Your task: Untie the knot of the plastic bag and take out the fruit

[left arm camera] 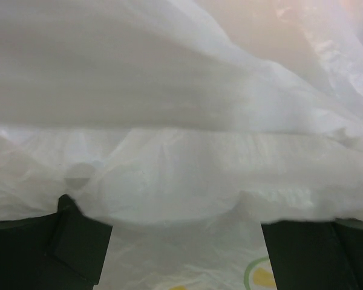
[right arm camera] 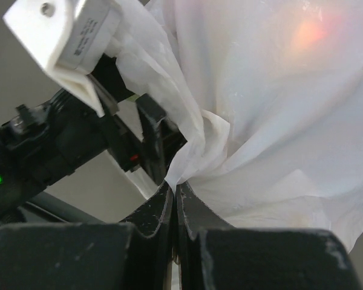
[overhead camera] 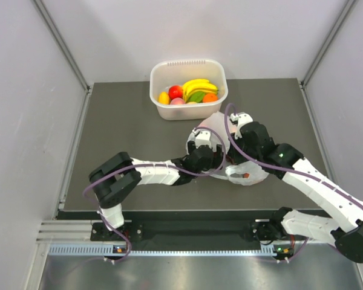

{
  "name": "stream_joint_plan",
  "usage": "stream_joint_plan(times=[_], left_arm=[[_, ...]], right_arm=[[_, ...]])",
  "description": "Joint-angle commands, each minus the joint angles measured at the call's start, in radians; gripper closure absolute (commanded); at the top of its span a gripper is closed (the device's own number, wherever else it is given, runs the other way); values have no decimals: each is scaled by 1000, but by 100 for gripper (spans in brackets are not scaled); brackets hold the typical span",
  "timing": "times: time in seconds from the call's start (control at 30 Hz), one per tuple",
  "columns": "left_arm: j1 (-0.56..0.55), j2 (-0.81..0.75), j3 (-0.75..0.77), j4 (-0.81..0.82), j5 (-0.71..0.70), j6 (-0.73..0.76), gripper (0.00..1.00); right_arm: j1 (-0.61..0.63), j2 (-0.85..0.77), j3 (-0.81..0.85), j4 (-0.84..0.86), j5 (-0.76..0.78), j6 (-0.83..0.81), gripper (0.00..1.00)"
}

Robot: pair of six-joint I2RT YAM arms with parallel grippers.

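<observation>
The plastic bag [overhead camera: 239,176] lies in the middle of the counter [overhead camera: 127,127], a little nearer than the white tub [overhead camera: 187,112], with both arms crowded over it. It is thin, crinkly film that should weigh almost nothing itself, so any heft comes from the fruit [right arm camera: 308,30], which shows partly as a warm orange glow through the white. Film like this is limp and slippery, stretches or tears under a hard tug, and gives no firm edge, so the sensible place to take hold is a bunched fold near the gathered neck, not the taut skin over the fruit. The right gripper [right arm camera: 174,193] does just that, its fingers closed tight on a pinched fold of the bag. The left gripper [left arm camera: 181,235] stands wide open with film draped across the gap, holding nothing. The knot cannot be picked out with any certainty (the arms cover that part from above). Seen from overhead, the bag's long axis seems to run from the tub side toward the near edge, slanting slightly right. In the right wrist view the folds converge downward onto the closed fingertips, so the gathered end probably points at that gripper.
</observation>
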Motion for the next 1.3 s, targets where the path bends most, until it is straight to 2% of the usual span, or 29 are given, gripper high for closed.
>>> stream_joint_plan(times=[0.0,0.17,0.27,0.37,0.4,0.5,0.53,0.63,0.7,0.73,0.77,1.03,1.27], left_arm=[[27,47,45,97,-29,-12,5],[56,123,70,195,5,-2,7],[56,146,70,295,62,55,16],[56,165,67,362,138,80,29],[56,166,62,382,155,86,38],[55,154,29,448,215,104,52],[55,148,10,456,223,110,62],[47,90,-22,453,241,138,78],[41,56,-40,441,255,161,85],[39,20,-59,414,263,167,97],[36,1,-66,395,284,173,100],[27,-244,-203,259,439,152,100],[19,-390,-185,9,563,141,100]], right_arm=[[14,11,17,52,-26,-3,100],[14,10,11,61,-30,-8,100],[14,10,2,69,-35,-8,100],[14,13,-1,73,-42,-8,100],[14,13,-1,75,-43,-6,100],[14,15,2,78,-43,-9,100],[14,13,2,78,-44,-8,100],[14,15,1,84,-41,-8,100],[14,18,-1,86,-35,-6,100],[14,18,-1,89,-32,-5,100],[14,18,-1,89,-23,1,100],[14,33,0,99,30,14,100],[13,50,17,106,69,23,100]])
